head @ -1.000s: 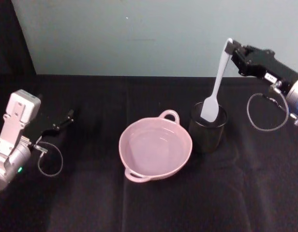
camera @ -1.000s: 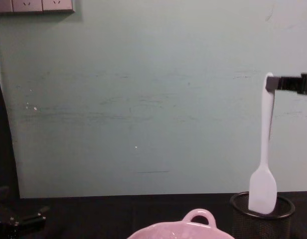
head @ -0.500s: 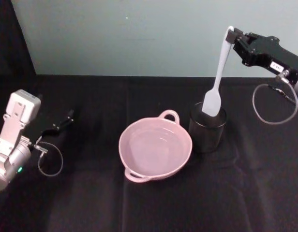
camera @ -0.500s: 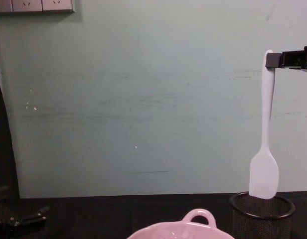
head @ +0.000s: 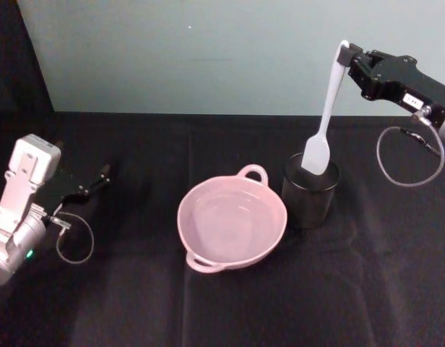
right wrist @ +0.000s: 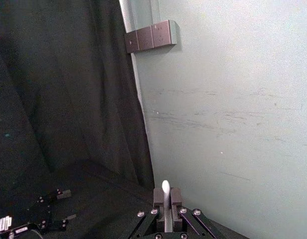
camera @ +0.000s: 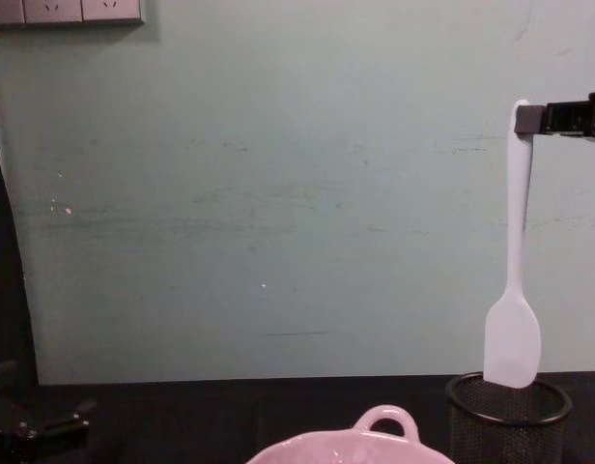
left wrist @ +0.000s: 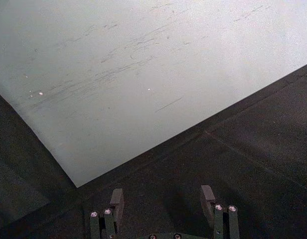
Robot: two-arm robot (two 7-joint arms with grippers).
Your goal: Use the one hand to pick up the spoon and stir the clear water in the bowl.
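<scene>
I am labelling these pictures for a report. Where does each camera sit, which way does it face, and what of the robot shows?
Head view: high, looking down at the table; right fingers hold the spoon, left fingers parked left.
Chest view: low, looking forward at the wall; right fingers at its right edge.
Left wrist view: on the left arm, facing the wall; left fingers open.
Right wrist view: on the right arm, facing the wall; right fingers shut on the spoon.
Head and chest views share spoon, bowl and cup.

black-clothed table [head: 208, 311] | on it: pink bowl [head: 190, 238], mesh cup [head: 309, 206] just beside
</scene>
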